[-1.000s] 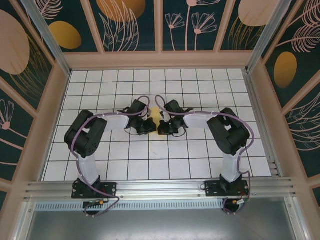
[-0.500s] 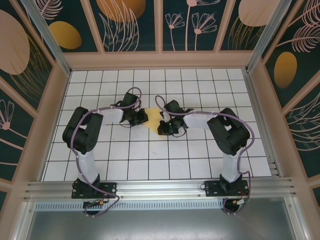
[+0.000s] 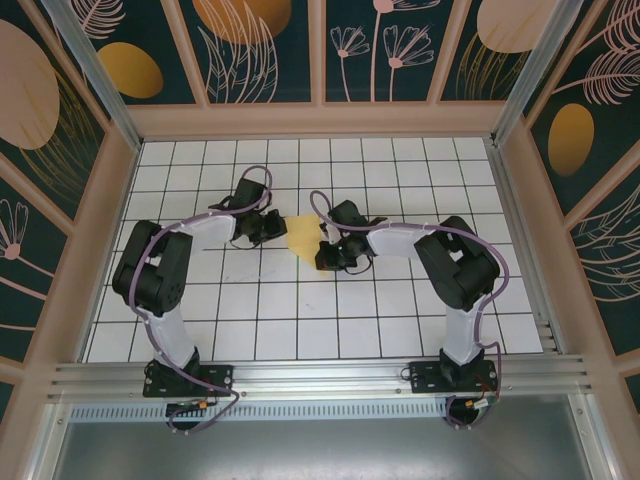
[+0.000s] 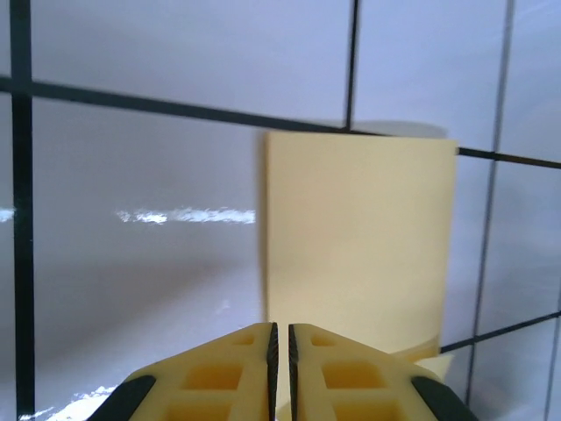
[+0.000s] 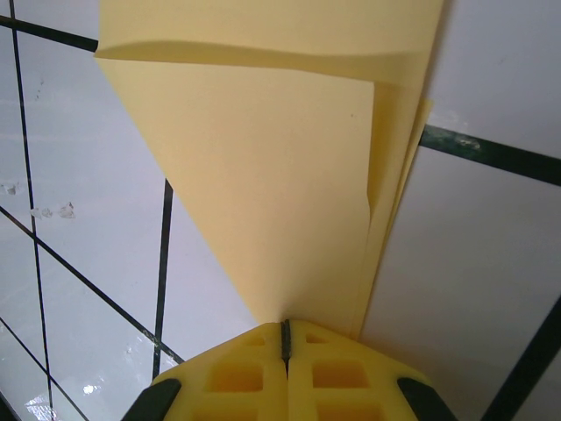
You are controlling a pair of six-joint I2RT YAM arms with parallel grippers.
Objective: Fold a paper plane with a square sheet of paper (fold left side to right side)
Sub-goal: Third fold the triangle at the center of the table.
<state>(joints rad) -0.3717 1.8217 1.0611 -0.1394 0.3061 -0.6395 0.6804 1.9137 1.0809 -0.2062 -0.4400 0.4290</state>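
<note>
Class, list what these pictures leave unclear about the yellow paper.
Top view: paper folds too small; right gripper covers the gripped corner.
Left wrist view: left gripper hides the paper's near edge.
Right wrist view: paper's far end cut off by the top edge.

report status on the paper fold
Left end effector slightly open, just left of paper. Right end effector shut on paper, partly folded. Nothing in the way.
</note>
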